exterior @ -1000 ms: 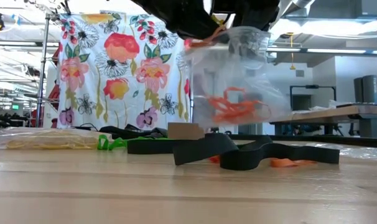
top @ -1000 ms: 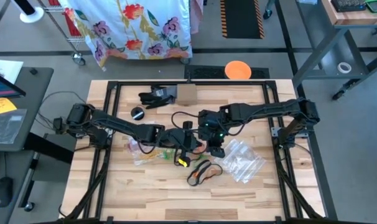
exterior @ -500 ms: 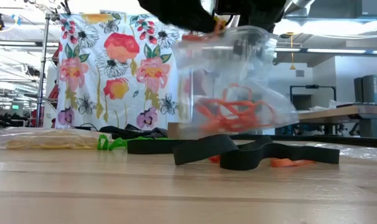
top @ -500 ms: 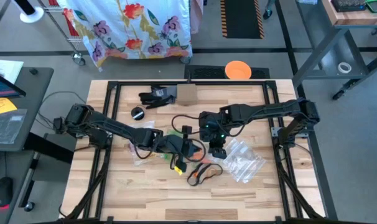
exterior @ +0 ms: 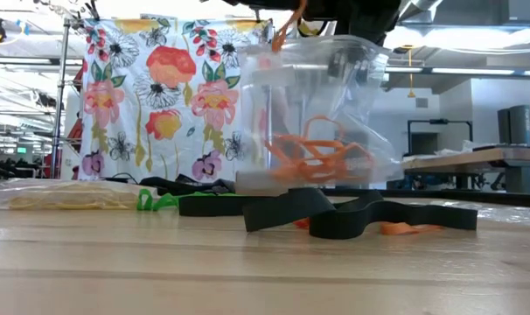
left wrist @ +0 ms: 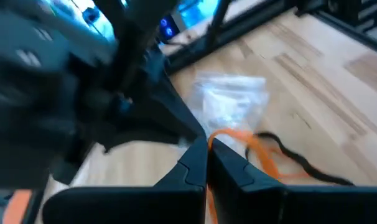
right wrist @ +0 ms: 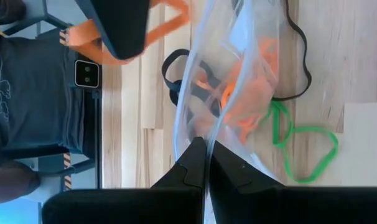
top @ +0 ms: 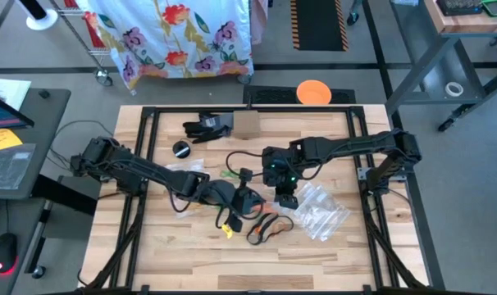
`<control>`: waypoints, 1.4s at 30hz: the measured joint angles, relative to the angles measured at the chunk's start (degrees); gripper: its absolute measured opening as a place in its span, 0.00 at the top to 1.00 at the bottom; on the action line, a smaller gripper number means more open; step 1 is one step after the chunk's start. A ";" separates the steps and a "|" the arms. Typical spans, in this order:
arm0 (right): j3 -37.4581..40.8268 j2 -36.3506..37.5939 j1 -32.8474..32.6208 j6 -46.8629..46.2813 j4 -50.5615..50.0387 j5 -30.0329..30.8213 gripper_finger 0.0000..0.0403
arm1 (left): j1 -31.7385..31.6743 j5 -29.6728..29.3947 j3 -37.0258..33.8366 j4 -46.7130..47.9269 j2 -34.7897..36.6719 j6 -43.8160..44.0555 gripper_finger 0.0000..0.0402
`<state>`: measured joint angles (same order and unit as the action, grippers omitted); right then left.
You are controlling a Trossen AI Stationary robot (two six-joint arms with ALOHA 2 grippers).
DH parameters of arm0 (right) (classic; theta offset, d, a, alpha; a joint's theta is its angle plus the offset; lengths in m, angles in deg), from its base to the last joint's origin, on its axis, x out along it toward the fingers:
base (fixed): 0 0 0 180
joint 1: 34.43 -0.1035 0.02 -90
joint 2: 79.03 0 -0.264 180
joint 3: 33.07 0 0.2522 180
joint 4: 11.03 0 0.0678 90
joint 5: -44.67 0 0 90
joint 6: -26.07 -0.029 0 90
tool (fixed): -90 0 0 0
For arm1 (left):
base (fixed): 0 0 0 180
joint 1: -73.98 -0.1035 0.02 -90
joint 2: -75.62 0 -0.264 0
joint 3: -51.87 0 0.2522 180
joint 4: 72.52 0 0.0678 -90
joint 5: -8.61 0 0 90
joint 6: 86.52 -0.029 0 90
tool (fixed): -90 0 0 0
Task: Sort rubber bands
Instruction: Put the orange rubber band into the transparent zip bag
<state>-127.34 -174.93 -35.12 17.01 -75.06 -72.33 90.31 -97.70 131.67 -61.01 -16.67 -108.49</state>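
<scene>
Above the table (top: 330,254) centre, your right tool (right wrist: 205,144) stays clamped shut on a clear bag (exterior: 322,109) of orange rubber bands (exterior: 322,157). Left tool (left wrist: 207,144), jaws closed, pinches one orange band (left wrist: 254,146) beside it. Green bands (exterior: 156,200) lie just left of centre.
</scene>
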 joint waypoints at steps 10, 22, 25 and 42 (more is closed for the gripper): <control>0.00 0.00 -0.51 0.19 -0.18 0.00 0.99 | -0.72 -1.96 -1.44 -13.51 0.00 0.10 1.00; 0.00 0.00 -0.80 0.35 -0.65 -0.11 0.99 | -2.15 -0.72 -9.96 -26.84 -0.09 0.21 1.00; 0.00 0.00 -0.71 0.39 -0.65 -0.12 0.99 | -2.56 -0.66 -10.84 -27.16 -0.13 0.43 1.00; 0.00 0.00 -0.80 0.45 -0.66 -0.21 0.99 | -2.50 6.42 -10.68 -32.10 -3.12 1.25 1.00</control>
<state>-127.34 -174.93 -35.92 17.46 -75.72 -72.54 87.81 -91.27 120.99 -93.11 -19.80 -107.24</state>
